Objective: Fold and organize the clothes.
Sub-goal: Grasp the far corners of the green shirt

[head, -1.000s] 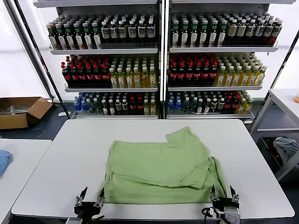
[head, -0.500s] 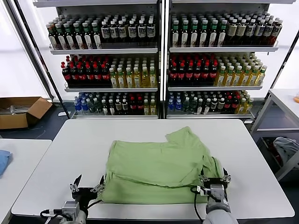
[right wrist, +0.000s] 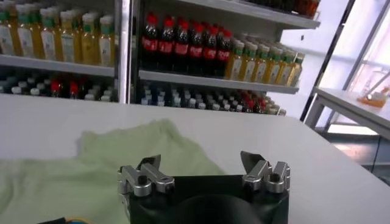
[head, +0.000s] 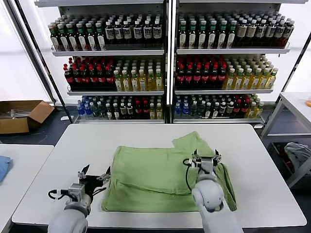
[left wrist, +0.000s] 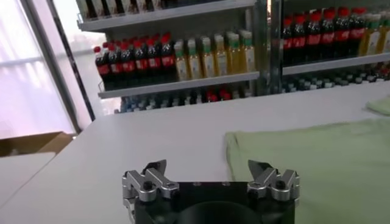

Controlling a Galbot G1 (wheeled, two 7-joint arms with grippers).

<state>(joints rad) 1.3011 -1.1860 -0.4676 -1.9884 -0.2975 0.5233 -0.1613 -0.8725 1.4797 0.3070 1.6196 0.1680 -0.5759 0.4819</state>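
Shelves (head: 167,63): tall racks behind the table, rows of bottles with dark, red, yellow and green contents; they also fill the background of both wrist views.
Table (head: 272,194): white, rounded corners, carrying the shirt; its bare top shows in the left wrist view (left wrist: 152,140) and the right wrist view (right wrist: 341,176).
Second table (head: 22,165): white, to the left of the table, with a blue cloth (head: 3,167) at its far left edge.
Shirt (head: 155,177): light green, lying flat on the middle of the table and partly folded, a fold line running across its near half, one sleeve sticking out toward the shelves at the right rear; also seen in the left wrist view (left wrist: 323,164) and the right wrist view (right wrist: 73,176).
Cardboard box (head: 22,115): open, on the floor to the left of the table, beyond the second table.
Grey fabric bundle (head: 297,154): on a low rack to the right of the table.
Right end effector (head: 204,159): above the right rear part of the shirt, near the sleeve, fingers spread apart and holding nothing; the right wrist view (right wrist: 204,167) shows the same gap with shirt beneath.
Left end effector (head: 94,175): over the table just beside the shirt's left edge, fingers spread and holding nothing; in the left wrist view (left wrist: 210,175) bare table lies beyond it.
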